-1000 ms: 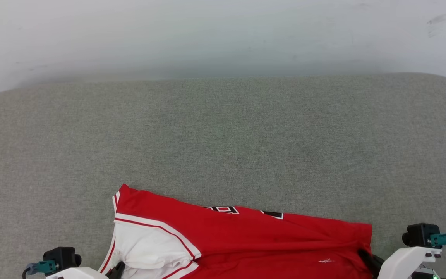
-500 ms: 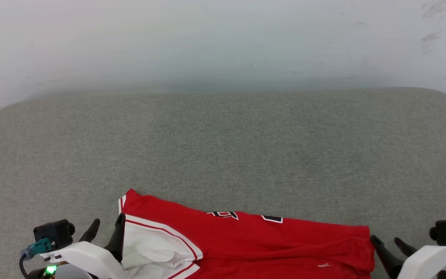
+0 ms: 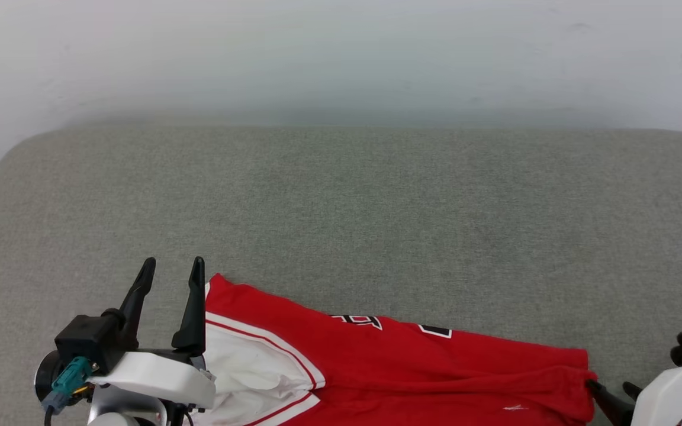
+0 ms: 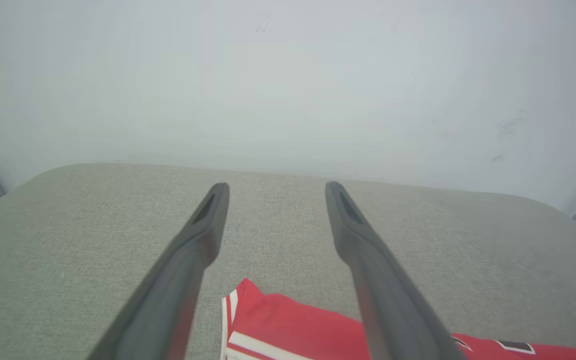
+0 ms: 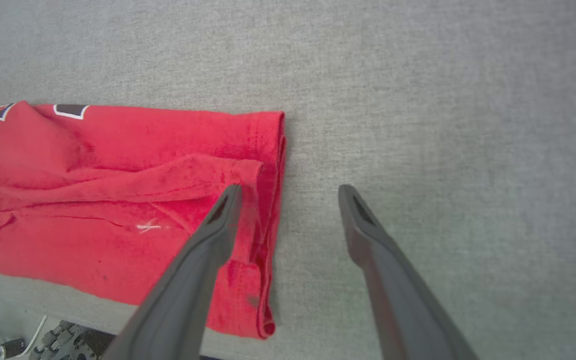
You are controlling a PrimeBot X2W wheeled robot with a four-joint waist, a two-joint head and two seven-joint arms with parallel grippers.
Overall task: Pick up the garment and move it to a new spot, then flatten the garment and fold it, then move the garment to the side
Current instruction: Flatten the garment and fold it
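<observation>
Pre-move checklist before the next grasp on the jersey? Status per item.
1. Open left gripper, nothing held: ok.
2. Open right gripper: ok. One finger lies over the garment at its hem, the other over the bare grey surface.
3. Flat garment: not ok, ridges run through the red cloth near the right hem.
4. Right gripper touching the cloth: cannot tell.
5. Free grey surface beyond the garment for a new spot: ok.
</observation>
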